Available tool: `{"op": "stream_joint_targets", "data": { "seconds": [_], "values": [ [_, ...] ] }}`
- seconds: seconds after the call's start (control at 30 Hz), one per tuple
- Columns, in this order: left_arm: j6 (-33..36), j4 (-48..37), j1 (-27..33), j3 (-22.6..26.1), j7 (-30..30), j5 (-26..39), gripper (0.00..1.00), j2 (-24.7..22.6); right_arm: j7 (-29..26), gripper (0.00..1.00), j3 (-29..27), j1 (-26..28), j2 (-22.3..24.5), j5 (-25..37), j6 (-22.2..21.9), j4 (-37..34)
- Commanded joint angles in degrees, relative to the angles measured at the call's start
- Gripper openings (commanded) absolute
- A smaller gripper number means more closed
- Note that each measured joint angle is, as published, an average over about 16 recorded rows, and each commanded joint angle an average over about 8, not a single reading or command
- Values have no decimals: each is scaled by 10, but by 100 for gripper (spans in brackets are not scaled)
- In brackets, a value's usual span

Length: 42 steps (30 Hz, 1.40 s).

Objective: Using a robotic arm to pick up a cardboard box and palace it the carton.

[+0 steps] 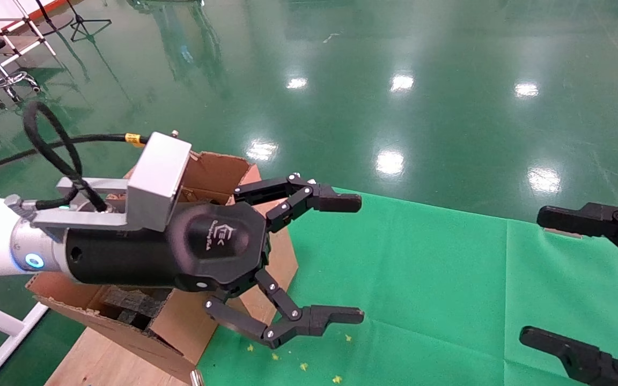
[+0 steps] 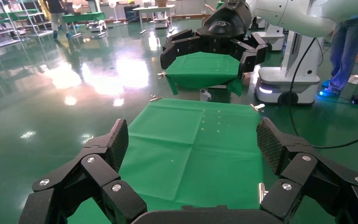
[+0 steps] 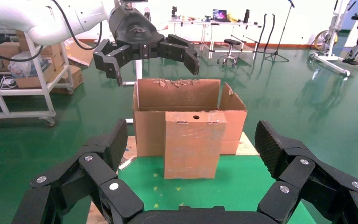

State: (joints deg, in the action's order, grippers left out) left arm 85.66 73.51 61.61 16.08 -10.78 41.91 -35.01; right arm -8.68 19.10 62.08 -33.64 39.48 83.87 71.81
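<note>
Overhead, left claw (image 1: 360,260) wide, above carton (image 3: 186,114); cardboard box (image 3: 193,144) leans against it; right claw (image 1: 534,276) wide, apart.

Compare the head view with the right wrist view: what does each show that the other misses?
Only the head view: the black foam inside the carton, and the right end effector from above. Only the right wrist view: the front face of the cardboard box, standing upright against the carton's front wall on the green cloth. Both: the left end effector, open and holding nothing, above the carton.
</note>
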Motion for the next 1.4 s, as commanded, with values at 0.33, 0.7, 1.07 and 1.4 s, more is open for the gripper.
{"op": "stream_joint_targets", "data": {
  "seconds": [0.33,0.7,1.07,1.4],
  "values": [
    [0,0,0,0,0,0,100,0,0,100,0,0,0,0,0,0],
    [0,0,0,0,0,0,100,0,0,88,0,0,0,0,0,0],
    [-25,26,68,38,-44,147,100,37,0,0,0,0,0,0,0,0],
    [-39,22,138,72,-101,239,100,26,0,0,0,0,0,0,0,0]
  ]
}}
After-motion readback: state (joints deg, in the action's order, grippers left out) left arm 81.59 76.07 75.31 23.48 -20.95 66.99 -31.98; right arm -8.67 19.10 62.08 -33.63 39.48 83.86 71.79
